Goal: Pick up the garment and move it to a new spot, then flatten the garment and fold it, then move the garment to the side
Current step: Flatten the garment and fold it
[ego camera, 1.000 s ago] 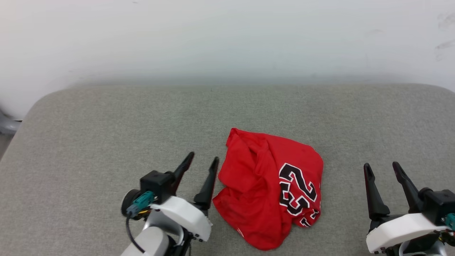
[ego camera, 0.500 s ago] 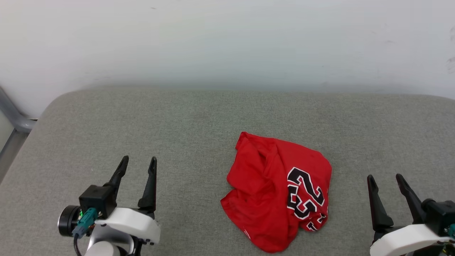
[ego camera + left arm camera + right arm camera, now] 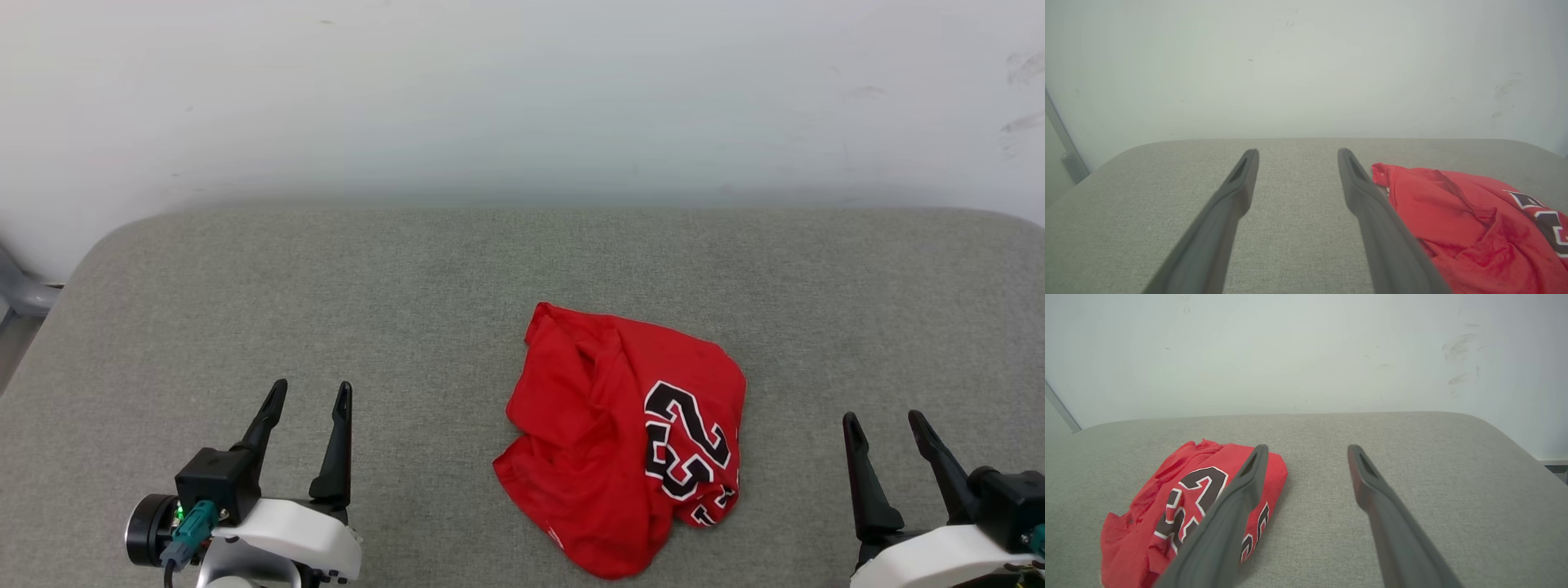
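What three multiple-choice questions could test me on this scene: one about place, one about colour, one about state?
1. Where does the shirt lie?
A) Left of both grippers
B) Between the grippers
C) Hanging from one gripper

2. What colour are its digits?
A) Yellow
B) Blue
C) Black, edged white

3. How is the left gripper?
A) Open and empty
B) Shut on the shirt
C) Shut and empty

Answers:
1 B: it lies crumpled on the grey pad, with the right gripper on its other side.
2 C: the head view shows black figures with white outlines on red cloth.
3 A: its fingers stand apart over bare pad, clear of the shirt.
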Available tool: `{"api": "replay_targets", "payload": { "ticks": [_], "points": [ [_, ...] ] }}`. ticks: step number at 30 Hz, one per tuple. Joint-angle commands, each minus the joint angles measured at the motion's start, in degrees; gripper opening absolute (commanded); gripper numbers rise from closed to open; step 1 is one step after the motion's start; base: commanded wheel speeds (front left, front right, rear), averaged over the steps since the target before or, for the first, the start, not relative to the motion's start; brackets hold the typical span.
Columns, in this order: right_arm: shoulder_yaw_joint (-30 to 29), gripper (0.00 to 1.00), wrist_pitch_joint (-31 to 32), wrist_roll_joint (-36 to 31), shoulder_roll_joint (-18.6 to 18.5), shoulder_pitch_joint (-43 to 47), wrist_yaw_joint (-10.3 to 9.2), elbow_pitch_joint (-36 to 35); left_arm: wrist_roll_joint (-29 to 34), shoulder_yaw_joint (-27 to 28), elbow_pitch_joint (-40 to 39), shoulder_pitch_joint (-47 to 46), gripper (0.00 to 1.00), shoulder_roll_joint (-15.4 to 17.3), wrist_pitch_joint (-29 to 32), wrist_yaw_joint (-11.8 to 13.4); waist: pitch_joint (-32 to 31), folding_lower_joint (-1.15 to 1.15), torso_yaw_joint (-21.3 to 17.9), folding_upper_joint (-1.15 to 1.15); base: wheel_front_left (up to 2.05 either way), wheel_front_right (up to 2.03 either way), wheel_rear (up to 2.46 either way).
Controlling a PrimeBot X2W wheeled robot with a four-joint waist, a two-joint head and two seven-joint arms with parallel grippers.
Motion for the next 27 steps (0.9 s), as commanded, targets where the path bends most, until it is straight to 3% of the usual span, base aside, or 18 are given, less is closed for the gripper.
{"api": "replay_targets", "payload": {
  "ticks": [1, 8, 13, 19, 27],
  "points": [
    [0.1, 1.0, 0.0, 0.1, 0.0, 0.5, -0.02, -0.2, 0.3, 0.3, -0.2, 0.6, 1.0, -0.2, -0.1, -0.1, 0.1, 0.0, -0.1, 0.0, 0.0, 0.0, 0.0],
    [0.4, 1.0, 2.3, 1.0, 0.0, -0.5, -0.03, -0.1, 0.8, 0.9, -0.2, 0.2, 1.0, -0.6, -0.1, -0.6, 0.4, 0.0, -0.2, 0.0, 0.0, 0.0, 0.0],
    [2.4, 1.0, 11.8, 2.1, 0.0, -3.0, -0.02, 0.2, 1.2, 1.0, -0.8, -1.4, 1.0, -1.1, -0.1, -1.3, 1.9, 0.0, 0.8, 0.0, 0.0, 0.0, 0.0],
    [10.2, 1.0, 27.2, 5.2, -5.5, -9.1, -0.02, -0.5, 2.4, 1.9, -2.7, -3.5, 1.0, -2.5, -0.1, -2.3, 5.4, 0.0, 3.0, 0.0, 0.0, 0.0, 0.0],
    [23.6, 1.0, 40.3, 9.5, -11.7, -21.0, -0.02, 0.1, 4.5, 3.2, -3.3, -6.0, 1.0, -4.7, -0.1, -4.8, 9.6, 0.0, 5.8, 0.0, 0.0, 0.0, 0.0]
  ]
}}
